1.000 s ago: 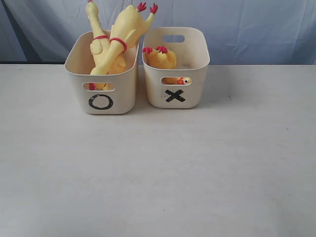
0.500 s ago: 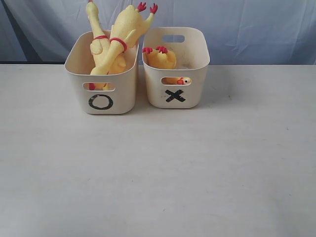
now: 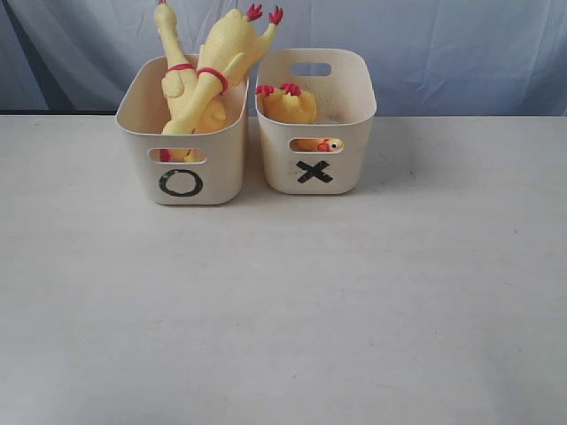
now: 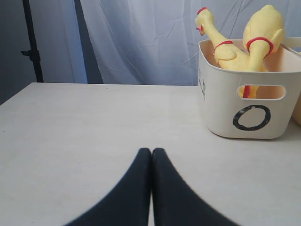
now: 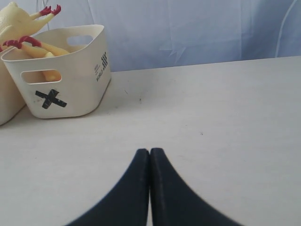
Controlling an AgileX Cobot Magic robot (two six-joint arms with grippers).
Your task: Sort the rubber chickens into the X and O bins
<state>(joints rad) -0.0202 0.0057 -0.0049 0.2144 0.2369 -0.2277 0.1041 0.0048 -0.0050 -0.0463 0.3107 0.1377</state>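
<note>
Over the near bench [image 3: 283,310], I logged the following.

- **Left claw [image 4: 151,151]:** jaws were pressed flat together with nothing between them, well apart from the O bin [image 4: 221,108].
- **Right claw [image 5: 149,151]:** it was likewise pinched closed and empty, well apart from the X bin [image 5: 84,80].
- **O bin:** it held the two long chickens [image 3: 190,88], crossed and leaning on the rim, one with feet up and one with head up above it.
- **X bin, just beside the O bin:** it held the shorter chicken [image 3: 288,106], feet up, its face showing through the slot handle.
- **Bench between claws and bins:** no chicken lay on it.
- **Change over the last second:** I found none. Neither bins nor birds had shifted against the earlier exterior frames.
- **My reading:** all three birds were binned, the sorting looked finished, and both arms seemed parked at rest.
</note>
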